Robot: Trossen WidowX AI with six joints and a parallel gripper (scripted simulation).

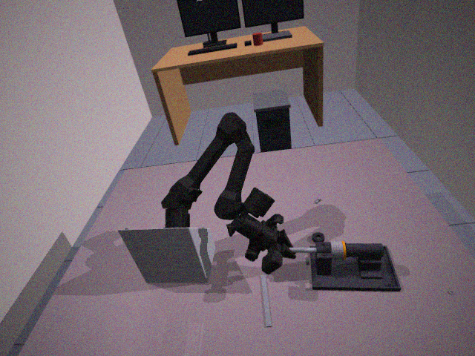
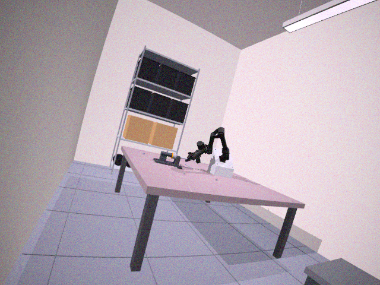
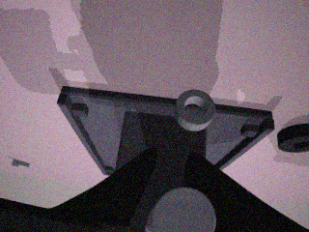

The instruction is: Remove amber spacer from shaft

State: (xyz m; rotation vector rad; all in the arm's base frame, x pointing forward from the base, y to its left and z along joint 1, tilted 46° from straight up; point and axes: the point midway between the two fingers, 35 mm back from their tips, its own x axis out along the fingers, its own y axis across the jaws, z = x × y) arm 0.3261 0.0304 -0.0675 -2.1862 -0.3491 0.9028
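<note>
My gripper (image 1: 290, 249) (image 2: 186, 160) (image 3: 172, 161) is shut on the free end of the pale shaft (image 1: 304, 250) (image 3: 182, 214). The shaft runs level from the fingers into the near dark support (image 1: 323, 265). The amber spacer (image 1: 344, 249) (image 2: 173, 155) is up on the shaft line, against the big dark housing block (image 1: 364, 250). Several pale spacers (image 1: 336, 248) sit side by side between the amber one and the near support. No amber spacer shows on the table. The shaft's far end is hidden.
The fixture stands on a dark base plate (image 1: 345, 286). A black ring (image 1: 318, 236) (image 3: 294, 137) is beside it. A grey ring (image 3: 195, 110) shows over the plate's edge in the wrist view. A flat grey bar (image 1: 266, 302) lies on the table (image 1: 214, 329) near the gripper.
</note>
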